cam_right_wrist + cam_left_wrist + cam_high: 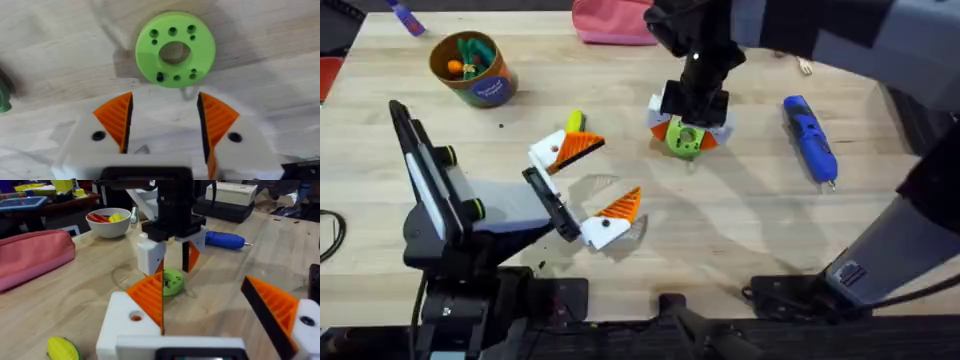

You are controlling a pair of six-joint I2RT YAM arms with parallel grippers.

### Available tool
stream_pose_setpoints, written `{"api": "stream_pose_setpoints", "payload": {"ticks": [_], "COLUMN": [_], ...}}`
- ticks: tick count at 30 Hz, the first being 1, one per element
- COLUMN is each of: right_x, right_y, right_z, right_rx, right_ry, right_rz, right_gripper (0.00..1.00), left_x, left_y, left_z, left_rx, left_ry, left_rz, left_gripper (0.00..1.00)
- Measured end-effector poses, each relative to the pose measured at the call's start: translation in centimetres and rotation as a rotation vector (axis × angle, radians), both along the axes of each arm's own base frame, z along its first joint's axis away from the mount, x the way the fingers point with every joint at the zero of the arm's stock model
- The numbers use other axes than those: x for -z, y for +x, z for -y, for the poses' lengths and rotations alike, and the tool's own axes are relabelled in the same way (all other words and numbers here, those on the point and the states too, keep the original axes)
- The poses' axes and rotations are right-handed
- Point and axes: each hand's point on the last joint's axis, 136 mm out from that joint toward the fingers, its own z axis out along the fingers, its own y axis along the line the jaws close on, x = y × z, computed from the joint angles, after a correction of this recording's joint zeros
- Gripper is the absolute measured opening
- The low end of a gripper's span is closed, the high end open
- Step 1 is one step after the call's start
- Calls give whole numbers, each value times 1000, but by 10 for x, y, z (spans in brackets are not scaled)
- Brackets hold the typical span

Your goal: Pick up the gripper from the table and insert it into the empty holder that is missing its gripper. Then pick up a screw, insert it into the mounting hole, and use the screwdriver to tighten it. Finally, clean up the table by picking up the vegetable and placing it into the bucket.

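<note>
The right hand (687, 125) is held open right above a green disc (175, 48); the disc is seen just ahead of its spread fingertips, flat on the worktop (720, 230).

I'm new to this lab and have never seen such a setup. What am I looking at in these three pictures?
Two robot arms work at a wooden table. One picture looks down from above; the other two come from cameras on each wrist. The left gripper is open and holds nothing. The right gripper hangs open over a green disc with holes. On the table lie a blue screwdriver, a yellow toy corn, a pink pouch and a bucket holding toys.
</note>
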Motion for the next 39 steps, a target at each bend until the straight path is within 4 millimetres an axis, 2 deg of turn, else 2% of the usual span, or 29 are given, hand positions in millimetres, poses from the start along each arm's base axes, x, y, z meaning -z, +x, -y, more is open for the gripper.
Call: {"api": "stream_pose_setpoints", "payload": {"ticks": [5,16,26,34,39], "right_x": [8,17,19,20,27], "right_y": [4,5,11,10,10], "right_z": [-5,-2,4,1,2], "right_rx": [18,33,44,35,31], "right_ry": [17,4,-31,-36,-55], "right_rz": [14,21,59,64,58], "right_gripper": [607,495,427,423,415], "left_x": [0,0,0,0,0], "left_y": [0,0,0,0,0], "left_z": [0,0,0,0,0], "left_rx": [0,0,0,0,0], "left_ry": [0,0,0,0,0], "left_rz": [0,0,0,0,0], "left_gripper": [985,985,985,985,985]}}
